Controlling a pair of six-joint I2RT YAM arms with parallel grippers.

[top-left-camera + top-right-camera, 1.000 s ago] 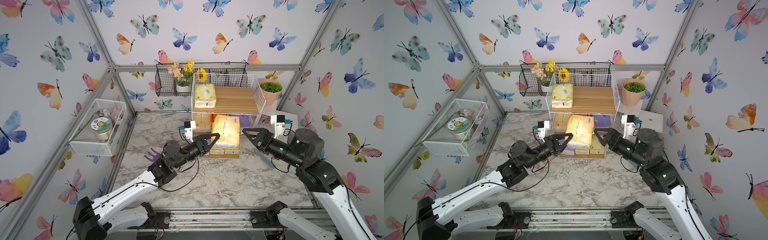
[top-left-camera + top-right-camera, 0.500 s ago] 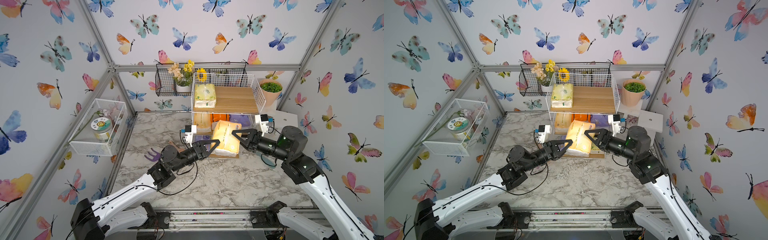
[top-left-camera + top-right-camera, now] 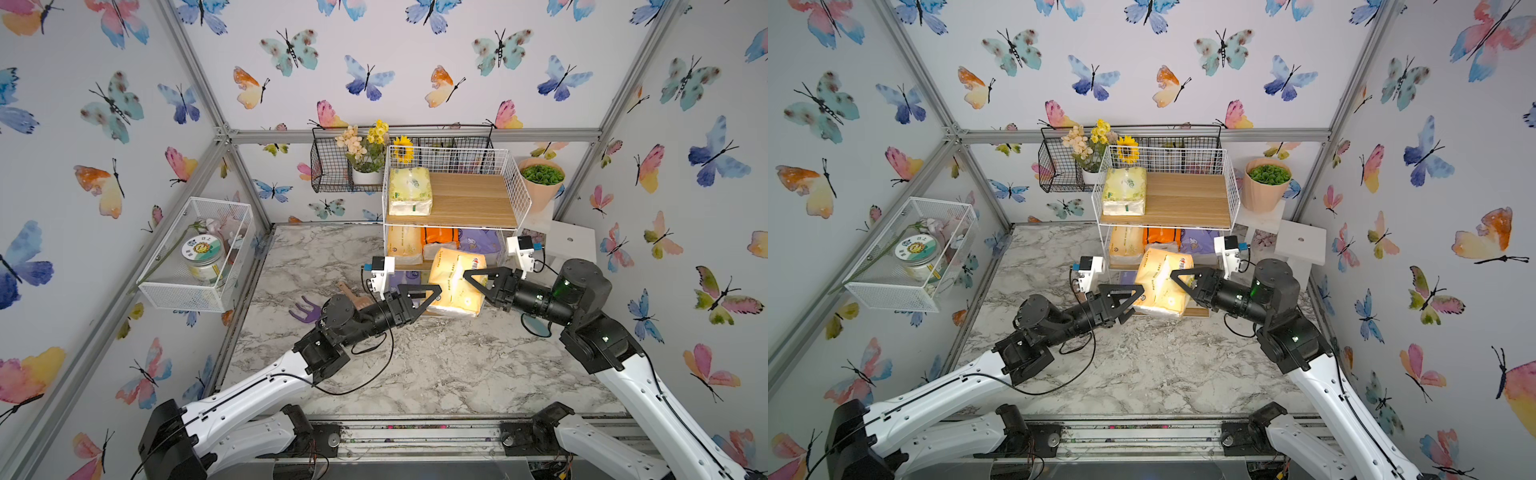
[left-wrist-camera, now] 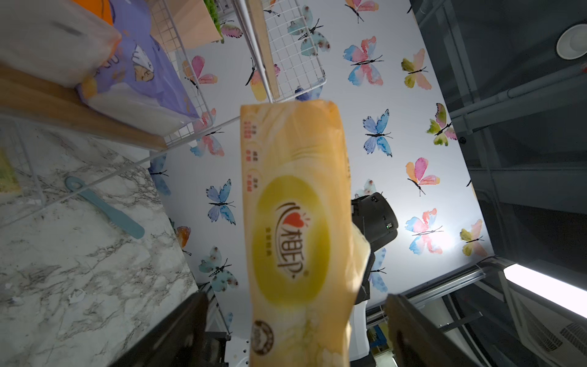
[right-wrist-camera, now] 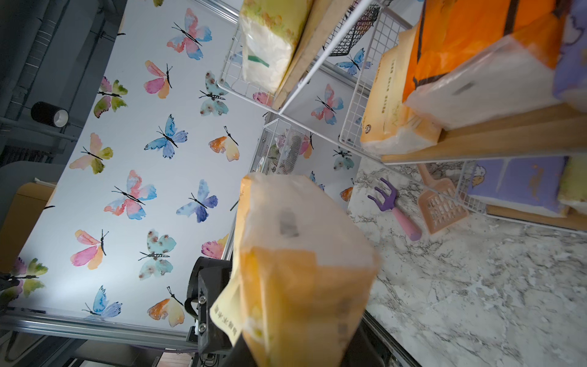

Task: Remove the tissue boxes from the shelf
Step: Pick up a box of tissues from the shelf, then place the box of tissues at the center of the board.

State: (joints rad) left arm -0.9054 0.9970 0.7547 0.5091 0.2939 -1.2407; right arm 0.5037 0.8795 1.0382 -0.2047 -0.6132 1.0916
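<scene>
The right end effector (image 3: 474,285) pinches the peach-orange tissue pack (image 3: 451,277) above the bench (image 3: 415,365) (just in front of the shelf (image 3: 473,199)). The left end effector (image 3: 432,297) is spread beside the pack.

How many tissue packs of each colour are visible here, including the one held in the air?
Pale yellow-green packs: 3
Peach-orange packs: 2
Bright orange pack: 1
Lilac packs: 2
Total: 8 visible

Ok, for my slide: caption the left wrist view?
Peach tissue pack hangs between open fingers of the left gripper, shelf behind.
</scene>
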